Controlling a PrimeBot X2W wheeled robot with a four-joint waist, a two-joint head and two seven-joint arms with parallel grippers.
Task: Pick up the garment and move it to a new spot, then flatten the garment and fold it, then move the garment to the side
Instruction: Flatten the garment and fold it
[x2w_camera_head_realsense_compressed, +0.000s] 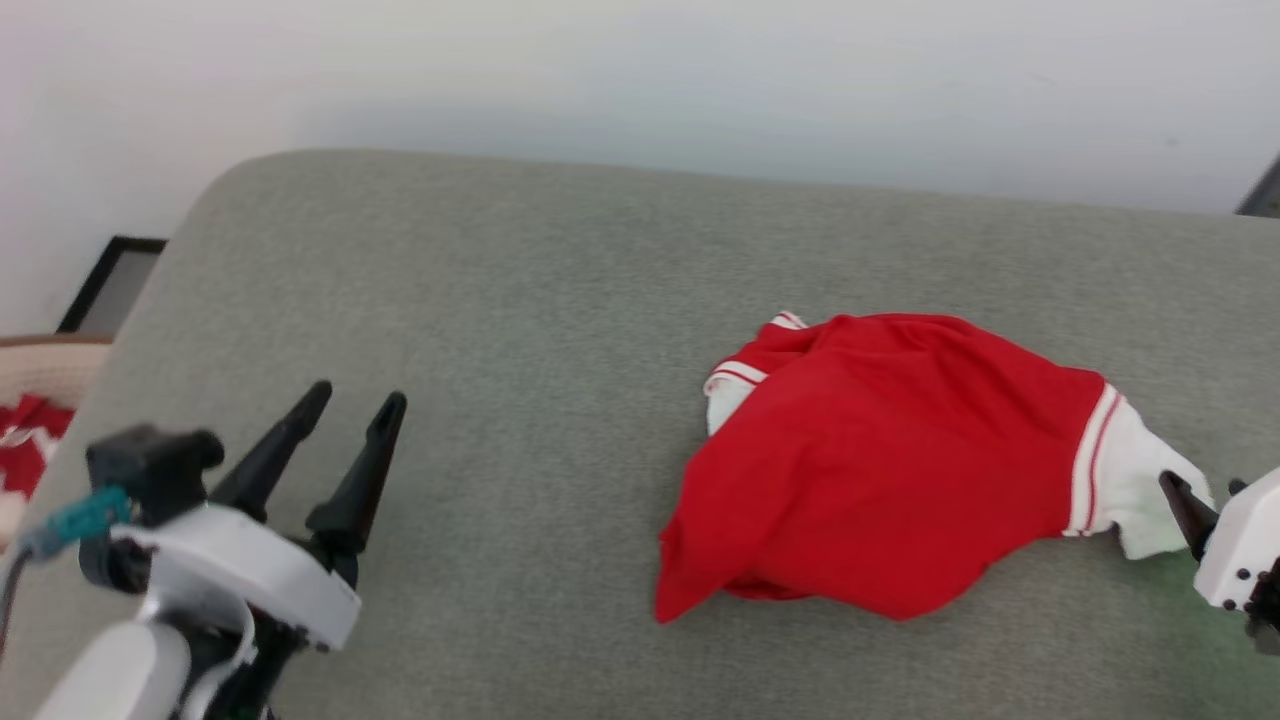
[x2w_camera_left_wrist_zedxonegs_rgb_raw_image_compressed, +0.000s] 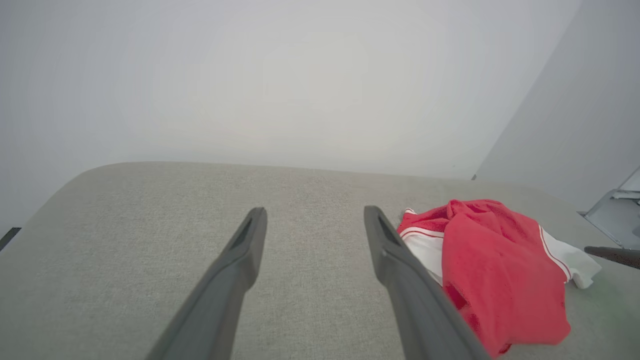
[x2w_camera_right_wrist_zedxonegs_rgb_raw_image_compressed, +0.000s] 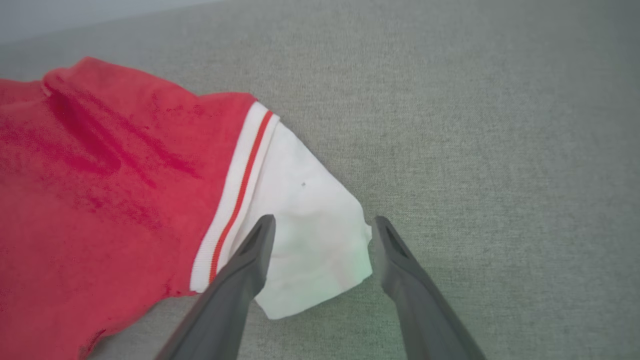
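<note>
Item: bright red soft-fabric T-shirt with white sleeves, crumpled at right centre on the grey upholstered bench. My right gripper stood wide astride one sleeve, holding nothing. My left gripper was wide too, lower left. I judged flattening, folding and setting aside not yet done.

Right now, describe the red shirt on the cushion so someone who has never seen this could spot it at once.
Start at the grey-green cushion; on its right half lies the garment, a crumpled bright red T-shirt. Its white sleeves with thin red stripes, one lying between the right gripper's open fingers, tell it from the red-and-white cloth beyond the cushion's left edge.
</note>
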